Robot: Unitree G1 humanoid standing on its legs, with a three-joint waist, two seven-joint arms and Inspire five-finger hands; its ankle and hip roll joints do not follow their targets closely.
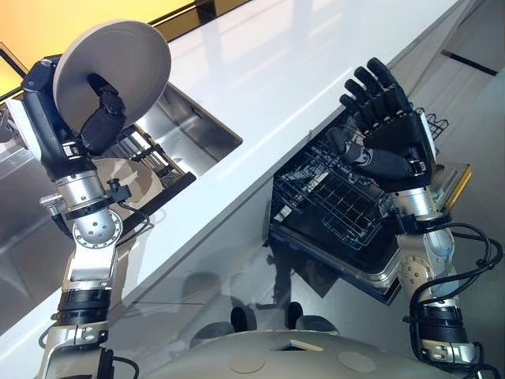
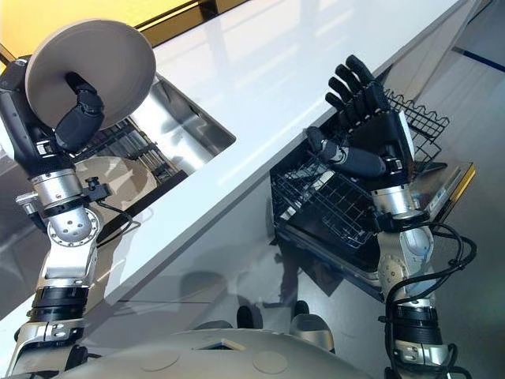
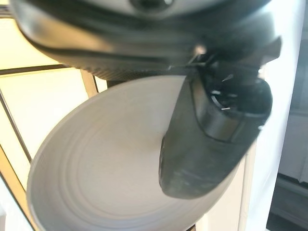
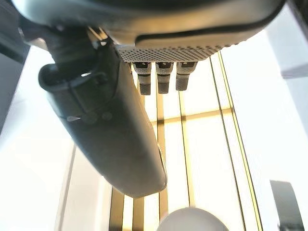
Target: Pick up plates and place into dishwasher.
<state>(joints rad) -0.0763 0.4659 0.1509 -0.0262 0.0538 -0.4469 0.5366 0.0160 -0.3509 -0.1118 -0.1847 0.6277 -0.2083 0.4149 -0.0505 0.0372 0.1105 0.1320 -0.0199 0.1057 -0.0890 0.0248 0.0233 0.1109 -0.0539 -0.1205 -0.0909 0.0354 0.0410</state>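
Observation:
My left hand (image 1: 101, 118) is raised above the sink and shut on a round beige plate (image 1: 118, 67), held on edge with the thumb (image 3: 211, 139) pressed against its face (image 3: 106, 178). A second beige plate (image 1: 130, 180) lies in the dark rack in the sink below. My right hand (image 1: 387, 126) is lifted over the open dishwasher's black wire rack (image 1: 335, 201), fingers straight and spread, holding nothing. The right thumb (image 4: 106, 130) shows close in the right wrist view.
A long white counter (image 1: 300, 71) runs diagonally between the steel sink (image 1: 193, 130) and the dishwasher. The pulled-out wire rack and the dishwasher door (image 1: 454, 185) stand at the right, below the counter's edge.

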